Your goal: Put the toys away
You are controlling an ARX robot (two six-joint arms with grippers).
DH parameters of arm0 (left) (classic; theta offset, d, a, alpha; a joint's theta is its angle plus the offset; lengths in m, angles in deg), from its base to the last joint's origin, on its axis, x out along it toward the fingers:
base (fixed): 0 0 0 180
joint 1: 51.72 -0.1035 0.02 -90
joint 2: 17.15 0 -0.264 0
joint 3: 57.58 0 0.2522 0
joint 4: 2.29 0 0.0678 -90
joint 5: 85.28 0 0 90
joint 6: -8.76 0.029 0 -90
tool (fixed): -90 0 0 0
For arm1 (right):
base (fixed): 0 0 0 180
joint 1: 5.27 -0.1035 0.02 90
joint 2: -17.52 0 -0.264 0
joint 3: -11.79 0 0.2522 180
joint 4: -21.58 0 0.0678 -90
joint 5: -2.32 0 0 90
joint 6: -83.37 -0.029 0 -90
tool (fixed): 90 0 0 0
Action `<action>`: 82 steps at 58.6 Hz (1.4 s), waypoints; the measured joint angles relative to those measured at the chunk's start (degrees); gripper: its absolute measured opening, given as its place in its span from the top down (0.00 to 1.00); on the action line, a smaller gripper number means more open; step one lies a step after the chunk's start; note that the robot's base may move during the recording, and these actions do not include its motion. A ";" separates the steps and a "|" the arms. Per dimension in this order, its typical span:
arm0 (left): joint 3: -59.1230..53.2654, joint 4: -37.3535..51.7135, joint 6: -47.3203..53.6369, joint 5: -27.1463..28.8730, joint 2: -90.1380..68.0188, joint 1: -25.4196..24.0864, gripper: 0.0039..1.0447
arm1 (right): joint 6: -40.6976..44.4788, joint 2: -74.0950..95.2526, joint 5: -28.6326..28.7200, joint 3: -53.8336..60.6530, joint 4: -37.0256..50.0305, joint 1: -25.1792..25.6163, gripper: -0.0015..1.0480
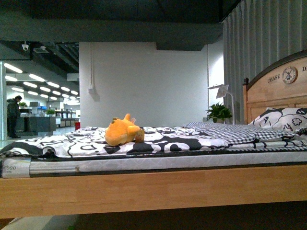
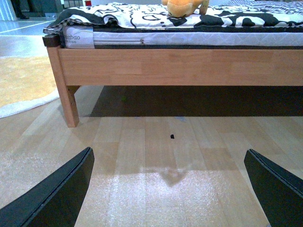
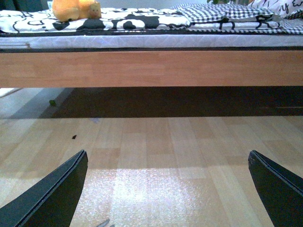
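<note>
An orange-yellow plush toy (image 1: 123, 132) lies on the black-and-white bedspread (image 1: 86, 141) of a wooden bed, left of the middle. The same toy (image 2: 183, 6) shows in the left wrist view and again as the toy (image 3: 75, 9) in the right wrist view. My left gripper (image 2: 170, 189) is open, low over the wooden floor in front of the bed, with nothing between its fingers. My right gripper (image 3: 168, 189) is open too, likewise above the floor and short of the bed. Neither arm shows in the front view.
The bed's wooden side rail (image 1: 153, 189) runs across in front, with a leg (image 2: 66, 94) at its corner. A patterned pillow (image 1: 283, 119) and headboard (image 1: 278, 84) are at the right. A yellow rug (image 2: 21, 80) lies left; a person (image 1: 12, 116) stands far back.
</note>
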 joint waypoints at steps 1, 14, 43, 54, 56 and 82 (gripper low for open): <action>0.00 0.00 -0.02 0.00 0.00 0.00 0.06 | 0.00 -0.02 0.02 0.00 0.00 0.00 0.02; 0.00 0.00 0.00 0.00 0.00 0.00 0.06 | 0.02 0.00 0.00 0.00 0.00 0.00 0.02; 0.00 0.00 0.00 0.00 0.00 0.00 0.06 | 0.00 0.00 0.00 0.00 0.00 0.00 0.02; 0.00 0.00 0.00 -0.02 0.00 0.00 0.06 | 0.00 0.00 -0.04 0.00 0.00 0.00 0.02; 0.00 0.00 0.00 -0.02 0.00 0.00 0.06 | 0.02 -0.02 -0.07 0.00 0.00 0.00 0.02; 0.00 0.00 -0.02 0.00 0.00 0.00 0.06 | 0.02 0.00 -0.15 0.00 0.00 0.00 0.02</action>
